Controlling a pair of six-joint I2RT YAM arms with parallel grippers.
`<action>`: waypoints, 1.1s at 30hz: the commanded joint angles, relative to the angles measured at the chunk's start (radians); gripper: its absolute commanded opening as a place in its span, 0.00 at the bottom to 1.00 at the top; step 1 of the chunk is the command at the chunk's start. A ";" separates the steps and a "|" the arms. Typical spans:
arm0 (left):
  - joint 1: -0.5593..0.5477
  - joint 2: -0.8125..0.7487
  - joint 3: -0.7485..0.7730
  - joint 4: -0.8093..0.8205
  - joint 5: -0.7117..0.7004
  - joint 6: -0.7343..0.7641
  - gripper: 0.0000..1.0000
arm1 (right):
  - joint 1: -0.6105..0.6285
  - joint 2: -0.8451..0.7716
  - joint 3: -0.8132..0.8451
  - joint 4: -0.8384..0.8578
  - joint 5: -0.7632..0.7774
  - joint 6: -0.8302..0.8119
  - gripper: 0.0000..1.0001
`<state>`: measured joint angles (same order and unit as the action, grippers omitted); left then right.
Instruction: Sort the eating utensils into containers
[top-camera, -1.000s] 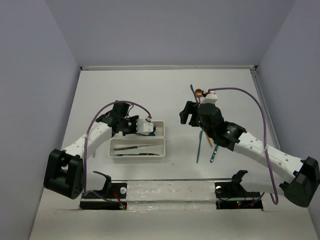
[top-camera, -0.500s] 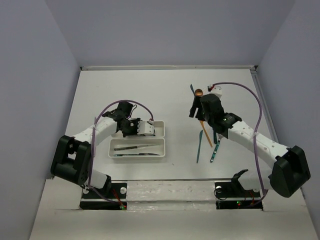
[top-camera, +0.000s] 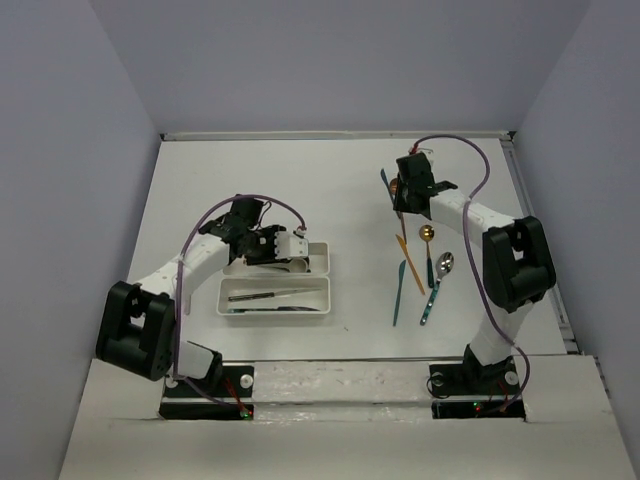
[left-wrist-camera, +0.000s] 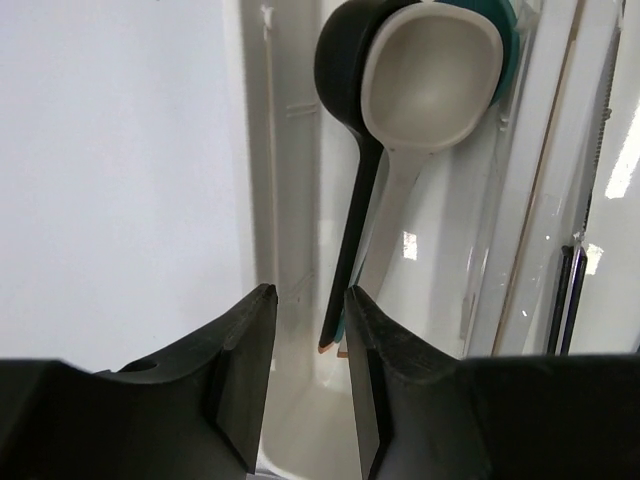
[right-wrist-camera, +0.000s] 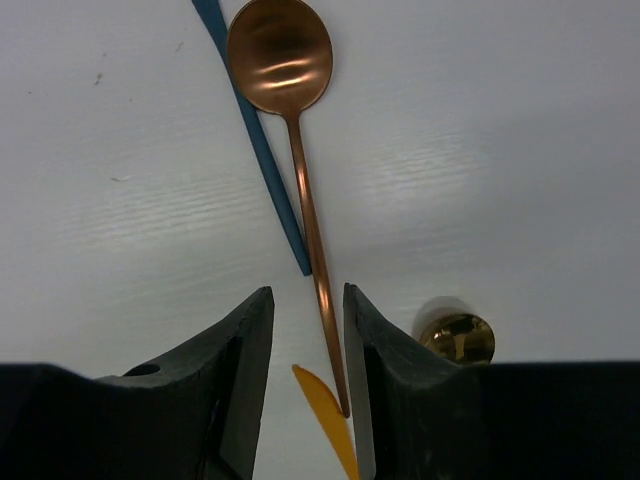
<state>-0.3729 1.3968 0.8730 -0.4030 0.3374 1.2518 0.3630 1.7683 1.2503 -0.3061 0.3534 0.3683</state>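
Your right pincer (right-wrist-camera: 305, 295) stands at a narrow gap, not clamped; the copper spoon (right-wrist-camera: 283, 60) lies flat on the table (right-wrist-camera: 520, 150), its handle end running in between the fingers, close along the one nearer the gold spoon (right-wrist-camera: 458, 338), bowl out ahead of the tips; the dark blue knife (right-wrist-camera: 255, 150) lies just beside it. Your left pincer (left-wrist-camera: 307, 295) is narrowly parted too, holding nothing, low over the far tray (left-wrist-camera: 290, 200); the black spoon (left-wrist-camera: 338, 70) and cream spoon (left-wrist-camera: 430, 85) lie inside, handle ends pointing into the gap.
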 joint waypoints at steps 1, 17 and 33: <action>0.002 -0.067 0.026 0.026 -0.015 -0.028 0.46 | -0.015 0.118 0.116 -0.008 -0.059 -0.081 0.40; 0.005 -0.144 -0.080 0.124 -0.003 -0.074 0.47 | -0.044 0.335 0.284 -0.028 0.029 -0.095 0.34; 0.003 -0.133 -0.100 0.136 -0.015 -0.068 0.47 | -0.064 0.304 0.291 -0.028 -0.024 -0.114 0.37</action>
<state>-0.3725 1.2663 0.7910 -0.2855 0.3237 1.1877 0.3019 2.1078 1.5124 -0.3359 0.3420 0.2760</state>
